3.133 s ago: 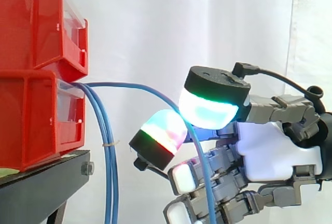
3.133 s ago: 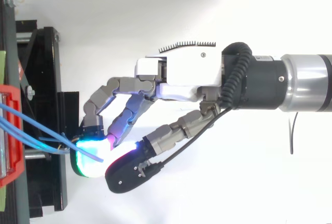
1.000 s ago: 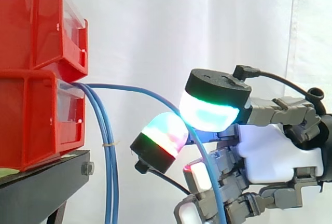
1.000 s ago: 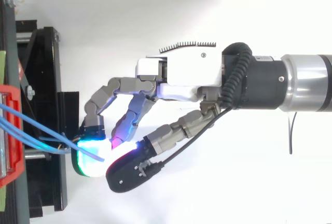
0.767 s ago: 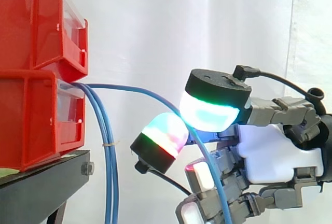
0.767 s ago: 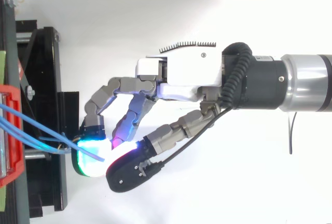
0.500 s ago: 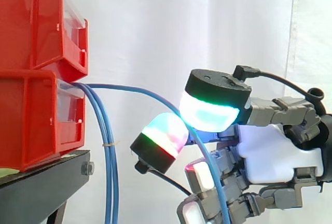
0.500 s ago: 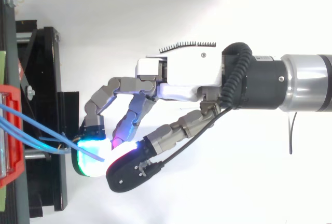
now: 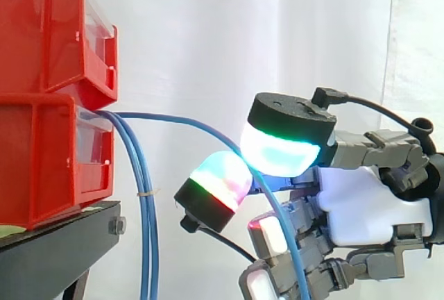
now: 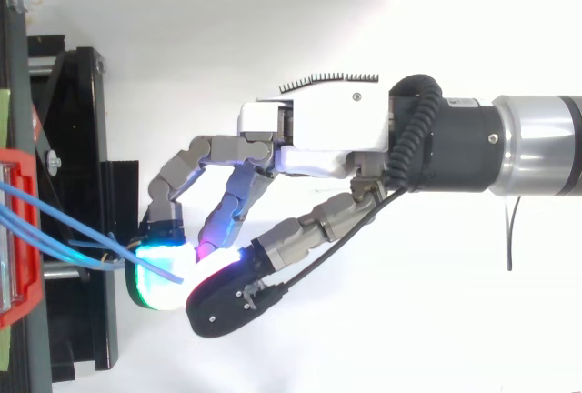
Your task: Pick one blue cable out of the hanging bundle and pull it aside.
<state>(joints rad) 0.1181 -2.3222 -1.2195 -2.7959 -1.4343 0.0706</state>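
Note:
Several blue cables leave the lower red bin (image 9: 41, 154) and hang as a bundle (image 9: 147, 230) beside the black stand (image 9: 55, 251). One blue cable (image 9: 182, 119) arcs away to the right from the bundle. My hand (image 9: 368, 206) has it pinched between a cyan-green glowing thumb pad (image 9: 277, 153) and a red-green glowing fingertip (image 9: 220, 175). Below the pinch the cable drops in front of the curled lower fingers. From above, the hand (image 10: 318, 134) reaches left and the cable (image 10: 73, 223) runs into the glowing pads.
A second red bin (image 9: 41, 29) is stacked on the lower one. The black stand (image 10: 77, 138) lies along the left edge from above, with the red bin's rim (image 10: 25, 295) over it. A white curtain (image 9: 208, 36) hangs behind.
Since three seconds ago the hand has barely moved, but its lower fingers have shifted right. Over the last second nothing has visibly moved.

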